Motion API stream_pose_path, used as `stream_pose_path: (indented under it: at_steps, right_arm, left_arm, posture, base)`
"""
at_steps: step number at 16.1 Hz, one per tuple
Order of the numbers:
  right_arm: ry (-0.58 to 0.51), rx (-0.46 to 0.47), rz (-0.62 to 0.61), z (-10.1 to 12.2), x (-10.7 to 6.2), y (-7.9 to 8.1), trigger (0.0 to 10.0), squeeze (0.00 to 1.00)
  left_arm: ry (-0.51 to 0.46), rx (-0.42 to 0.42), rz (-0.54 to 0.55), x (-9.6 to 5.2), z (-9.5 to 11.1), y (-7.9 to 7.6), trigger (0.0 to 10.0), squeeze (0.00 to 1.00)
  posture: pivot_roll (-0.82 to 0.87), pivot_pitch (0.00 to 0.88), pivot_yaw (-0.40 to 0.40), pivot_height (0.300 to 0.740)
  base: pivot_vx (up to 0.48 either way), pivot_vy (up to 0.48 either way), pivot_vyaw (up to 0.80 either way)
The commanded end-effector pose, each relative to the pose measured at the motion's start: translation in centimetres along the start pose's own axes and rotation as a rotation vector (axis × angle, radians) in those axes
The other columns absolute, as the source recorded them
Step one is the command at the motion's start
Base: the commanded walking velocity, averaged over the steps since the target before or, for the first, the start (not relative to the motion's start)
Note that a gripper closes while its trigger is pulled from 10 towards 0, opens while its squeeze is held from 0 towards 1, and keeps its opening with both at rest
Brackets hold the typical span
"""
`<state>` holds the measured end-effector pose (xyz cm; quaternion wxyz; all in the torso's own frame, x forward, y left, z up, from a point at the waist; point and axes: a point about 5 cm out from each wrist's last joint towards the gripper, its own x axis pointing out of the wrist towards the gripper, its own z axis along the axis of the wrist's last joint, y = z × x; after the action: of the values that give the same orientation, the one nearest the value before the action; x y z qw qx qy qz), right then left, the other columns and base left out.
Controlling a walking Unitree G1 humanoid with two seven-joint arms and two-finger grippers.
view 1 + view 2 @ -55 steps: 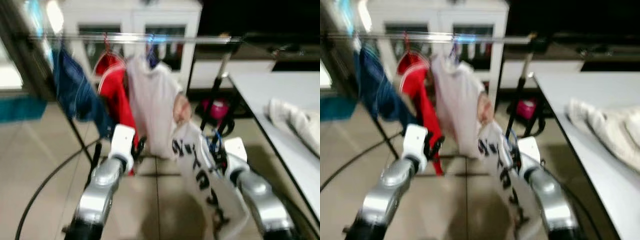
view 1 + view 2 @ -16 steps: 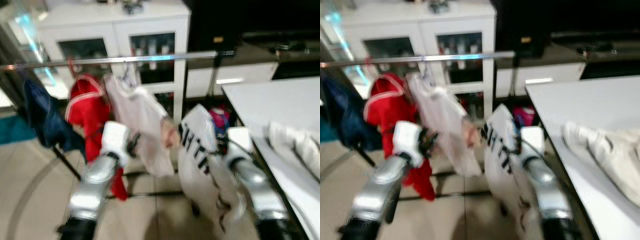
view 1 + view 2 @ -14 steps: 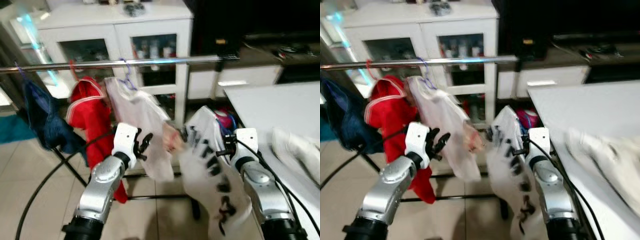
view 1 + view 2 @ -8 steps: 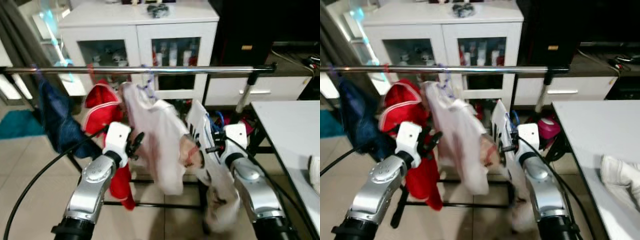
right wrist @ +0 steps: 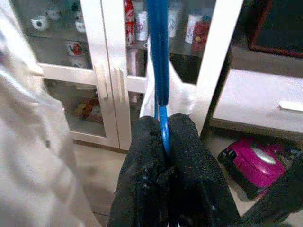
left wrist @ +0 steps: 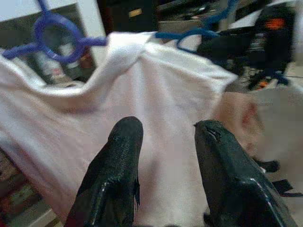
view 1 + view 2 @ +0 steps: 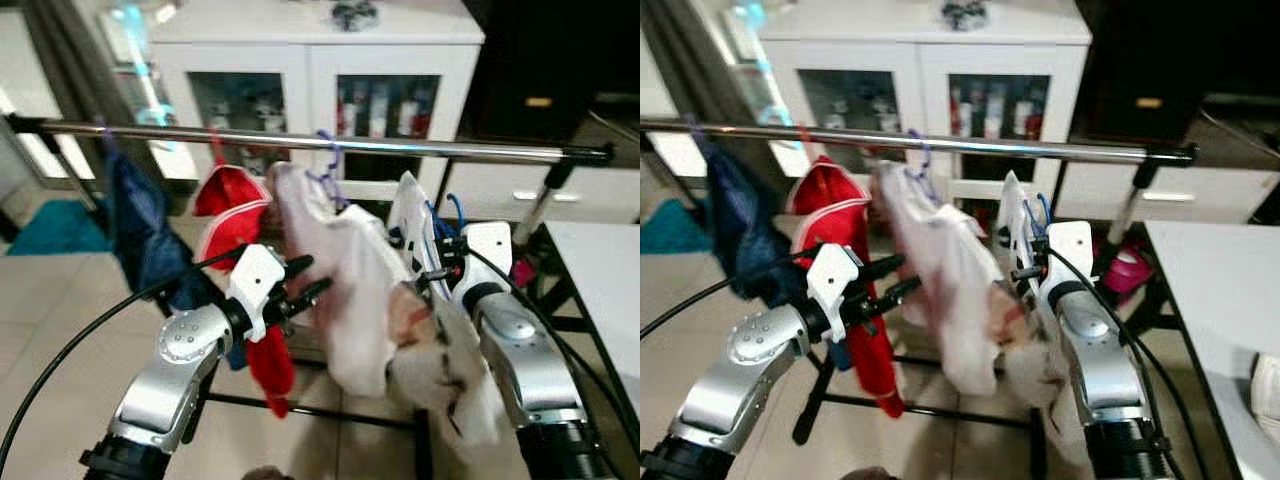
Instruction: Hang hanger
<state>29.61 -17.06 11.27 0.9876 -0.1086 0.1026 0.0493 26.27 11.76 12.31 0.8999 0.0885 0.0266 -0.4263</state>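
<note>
Hanger [image 5: 159, 56], blue and carrying a white shirt [image 7: 415, 225], is pinched by its hook in the right gripper [image 5: 163, 156], below the rail [image 7: 480, 152] and near its right end, probably so it can be lifted over. The left gripper [image 6: 165, 137], fingers spread and holding nothing, faces the hung white garment [image 7: 345, 255], perhaps to push it left. A red top [image 7: 225, 205] and a blue garment [image 7: 135, 225] hang further left; a cabinet [image 7: 310, 60] stands beyond.

Silver arms, white wrist blocks; black-fingered left pincer [image 7: 305, 285]; right pincer [image 5: 163, 142]; black cables.
</note>
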Motion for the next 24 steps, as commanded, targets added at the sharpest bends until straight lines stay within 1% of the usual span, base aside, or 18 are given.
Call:
stream_pose_path:
  at_steps: [1, 2, 3, 7, 9, 11, 14, 15, 18, 19, 20, 21, 23, 24]
  right_arm:
    - [-0.063, -0.018, -0.016, 2.0, 0.1, -0.4, 10.0, 0.00]
    - [-0.086, -0.020, -0.014, 3.1, 0.3, -0.3, 10.0, 0.00]
    - [-0.090, 0.004, -0.023, 3.9, 0.5, -0.3, 10.0, 0.00]
    - [-0.111, 0.040, -0.061, 5.5, 1.2, -0.7, 10.0, 0.00]
    - [-0.102, 0.087, -0.085, 6.1, 1.8, -1.2, 10.0, 0.00]
    - [-0.049, 0.100, -0.094, 6.0, 2.6, -1.3, 10.0, 0.00]
    - [0.061, 0.086, -0.120, 4.9, 3.4, -1.8, 10.0, 0.00]
    - [0.105, 0.115, -0.141, 4.2, 3.5, -2.3, 10.0, 0.00]
    - [0.148, 0.138, -0.142, 3.3, 3.5, -2.7, 10.0, 0.00]
    - [0.138, 0.154, -0.132, 3.3, 3.4, -2.7, 10.0, 0.01]
    - [0.104, 0.171, -0.111, 3.7, 3.4, -2.7, 10.0, 1.00]
    - [0.074, 0.175, -0.090, 4.1, 3.2, -2.6, 10.0, 1.00]
    - [-0.016, 0.174, -0.014, 5.1, 2.3, -2.4, 10.0, 1.00]
    - [-0.076, 0.178, 0.043, 5.5, 1.2, -2.4, 10.0, 1.00]
  left_arm:
    - [-0.015, 0.004, -0.040, 0.1, 0.7, -0.3, 10.0, 0.00]
    - [-0.030, 0.012, -0.086, 0.2, 1.3, -0.5, 10.0, 0.00]
    - [-0.044, 0.018, -0.121, 0.4, 1.8, -0.7, 10.0, 0.00]
    - [-0.080, 0.010, -0.163, 0.7, 2.9, -1.0, 10.0, 0.00]
    - [-0.082, 0.011, -0.171, 0.8, 3.2, -1.0, 10.0, 0.00]
    - [-0.075, 0.019, -0.182, 0.8, 3.2, -1.1, 10.0, 0.00]
    - [-0.059, 0.030, -0.205, 0.9, 3.1, -1.2, 10.0, 0.00]
    - [-0.059, 0.025, -0.206, 0.9, 3.1, -1.2, 10.0, 0.00]
    - [-0.052, 0.017, -0.214, 0.7, 2.9, -1.3, 10.0, 0.00]
    - [-0.052, 0.013, -0.206, 0.6, 2.9, -1.3, 10.0, 0.00]
    - [-0.057, 0.005, -0.187, 0.6, 2.8, -1.2, 10.0, 0.00]
    - [-0.059, -0.001, -0.177, 0.6, 2.8, -1.1, 10.0, 0.00]
    - [-0.060, -0.008, -0.172, 0.4, 2.7, -1.3, 10.0, 0.00]
    - [-0.062, -0.019, -0.169, 0.3, 2.6, -1.5, 10.0, 0.00]
  posture:
    - [0.01, 0.000, 0.052, 0.740]
    - [0.01, 0.000, 0.051, 0.740]
    - [0.01, 0.000, 0.051, 0.740]
    - [0.01, 0.000, 0.050, 0.740]
    - [0.02, 0.000, 0.052, 0.740]
    - [0.02, 0.000, 0.058, 0.740]
    - [0.02, 0.000, 0.058, 0.740]
    - [0.02, 0.000, 0.056, 0.740]
    - [0.02, 0.000, 0.055, 0.740]
    - [0.02, 0.000, 0.054, 0.740]
    - [0.02, 0.000, 0.052, 0.740]
    - [0.02, 0.000, 0.052, 0.740]
    - [0.02, 0.000, 0.051, 0.740]
    - [0.02, 0.000, 0.052, 0.740]
  base:
    - [0.000, 0.000, 0.00]
    - [0.000, 0.000, 0.00]
    - [0.000, 0.000, 0.00]
    - [0.000, 0.000, 0.00]
    - [0.000, 0.000, 0.00]
    - [0.000, 0.000, 0.00]
    - [0.000, 0.000, 0.00]
    - [0.000, 0.000, 0.00]
    - [0.000, 0.000, 0.00]
    - [0.000, 0.000, 0.00]
    - [0.000, 0.000, 0.00]
    - [0.000, 0.000, 0.00]
    - [0.000, 0.000, 0.00]
    - [0.000, 0.000, 0.00]
